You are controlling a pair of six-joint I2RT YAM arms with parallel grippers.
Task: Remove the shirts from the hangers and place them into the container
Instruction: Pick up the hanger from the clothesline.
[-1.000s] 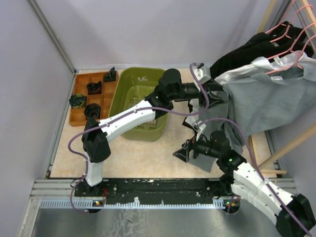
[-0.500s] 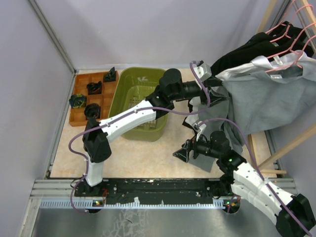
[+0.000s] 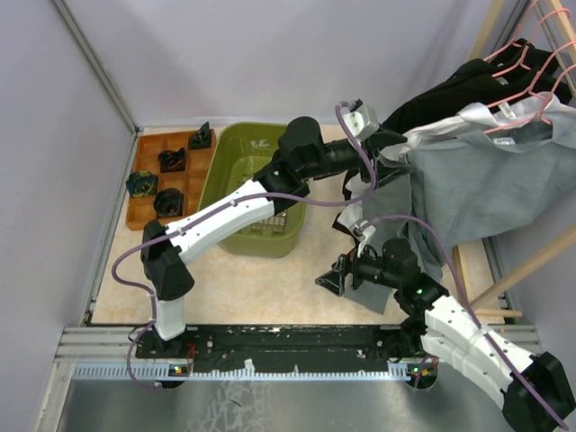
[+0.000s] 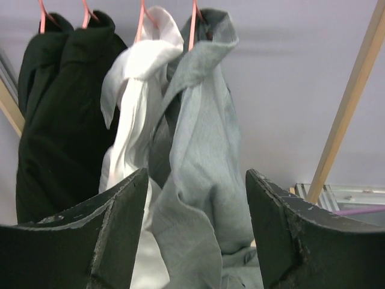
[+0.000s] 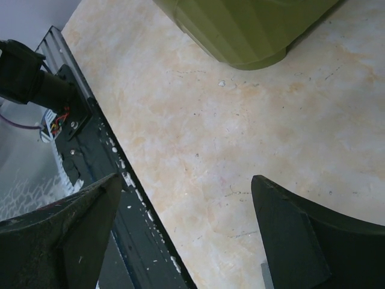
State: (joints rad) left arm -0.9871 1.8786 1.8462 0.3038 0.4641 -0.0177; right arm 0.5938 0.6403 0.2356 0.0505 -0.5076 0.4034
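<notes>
The left end effector (image 4: pixel 195 180) is standing released, its two fingers spread wide. The grey shirt (image 4: pixel 204 150) is hanging before the gap, not yet pinched. The risk is probably coming from the neighbour: the white shirt (image 4: pixel 141 78) is pressing against the grey one, so a closing could be catching both cloths together. The grey collar is also sitting tight around its pink hanger (image 4: pixel 194 24). A pull on the loose cloth may be dragging the hanger off the rack (image 4: pixel 349 102), or a thin fold may be slipping out. The right end effector (image 5: pixel 186 180) is likewise released and grasping nothing, low over the bench (image 5: pixel 240 138), so it is not steadying any hanger. The two black shirts (image 4: pixel 54 120) are hanging beyond the white one.

The green container (image 3: pixel 214 171) is sitting on the bench under the left arm (image 3: pixel 234 211). No shirt is lying in the part that shows. The brown tray (image 3: pixel 133 220) just beside it is holding small dark objects (image 3: pixel 173 159) in several compartments.
</notes>
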